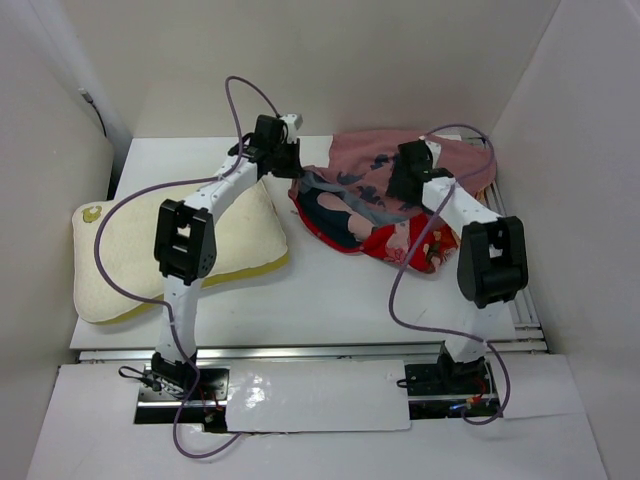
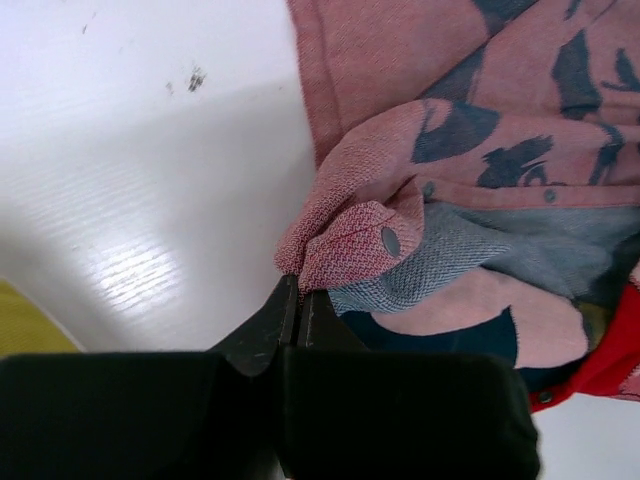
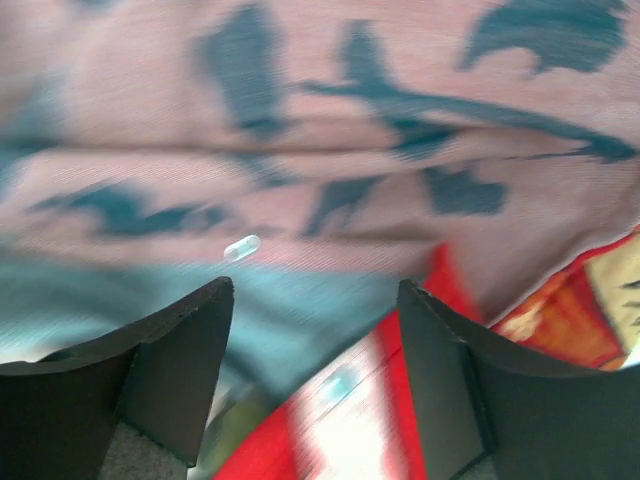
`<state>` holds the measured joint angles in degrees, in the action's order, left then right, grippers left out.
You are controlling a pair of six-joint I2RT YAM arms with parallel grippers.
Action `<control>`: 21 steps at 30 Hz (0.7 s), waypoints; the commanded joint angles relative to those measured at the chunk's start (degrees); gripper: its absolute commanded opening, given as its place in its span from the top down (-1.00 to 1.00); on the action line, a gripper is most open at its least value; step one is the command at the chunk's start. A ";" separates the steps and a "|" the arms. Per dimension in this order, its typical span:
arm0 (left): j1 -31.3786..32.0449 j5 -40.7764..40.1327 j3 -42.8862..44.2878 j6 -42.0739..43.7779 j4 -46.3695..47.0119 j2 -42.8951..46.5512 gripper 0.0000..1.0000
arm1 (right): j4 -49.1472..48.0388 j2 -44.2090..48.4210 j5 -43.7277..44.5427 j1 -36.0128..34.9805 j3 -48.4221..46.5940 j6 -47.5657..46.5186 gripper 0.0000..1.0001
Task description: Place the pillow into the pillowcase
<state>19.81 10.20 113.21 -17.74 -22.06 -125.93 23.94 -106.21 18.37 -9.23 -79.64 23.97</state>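
Left end effector (image 2: 298, 296): mine, pressed together, pinching a pink hem fold of the pillowcase (image 2: 460, 130) at its 9 o'clock edge.
Right end effector (image 3: 315, 300): spread wide, close over the crumpled cloth.
Pillowcase: bunched at 1 o'clock on the bench (image 1: 330, 300), pink reverse mostly up.
Pillow (image 1: 120, 250): flat at 9 o'clock on the bench, partly under my left arm.

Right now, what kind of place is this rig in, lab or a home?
Probably a lab test cell, not a home: a white table boxed in by plain white panels, left arm and right arm bolted to a rail at its near edge, a pillow and pillowcase as props.
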 commanded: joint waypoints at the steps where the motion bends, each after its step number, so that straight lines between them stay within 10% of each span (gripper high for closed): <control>1: -0.39 0.27 -2.63 1.39 1.50 2.52 0.94 | 4.08 4.96 2.64 -2.18 1.14 -0.86 -0.50; 15: -0.39 -2.73 -3.17 1.39 -0.35 1.83 0.94 | 7.09 1.98 3.26 1.23 7.47 2.05 -0.64; 20: -0.39 -3.60 1.13 -0.36 -0.27 -0.62 0.92 | 1.73 2.06 -6.57 5.54 6.35 -2.15 1.00; 21: -0.39 -2.91 3.57 -0.37 -0.26 -1.33 0.92 | -0.37 2.67 -11.47 7.11 5.38 -3.21 1.00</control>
<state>19.27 7.49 111.37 -18.13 -24.21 -126.26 29.61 -105.10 15.92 -4.93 -72.03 23.90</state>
